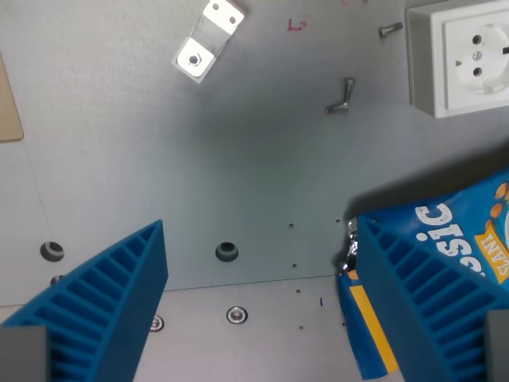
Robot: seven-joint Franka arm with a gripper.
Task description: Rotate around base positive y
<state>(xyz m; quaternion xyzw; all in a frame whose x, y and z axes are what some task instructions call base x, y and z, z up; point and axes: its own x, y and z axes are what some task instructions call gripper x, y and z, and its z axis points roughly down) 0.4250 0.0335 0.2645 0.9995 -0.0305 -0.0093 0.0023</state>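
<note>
Fingers [111,310], ribbed blue plastic wedges, stood released and wide apart; a glossy crinkled snack bag [461,231] lay below the right one, over the matte grey metal surface [254,159]

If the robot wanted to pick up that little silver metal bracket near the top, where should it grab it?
Probably across the narrow width of the metal bracket, at its middle between the two holed ends. It lies flat and slanted on the grey table, so coming straight down from above suits it, with the end effector turned to match the slant. Its thinness may make this fiddly.
</note>
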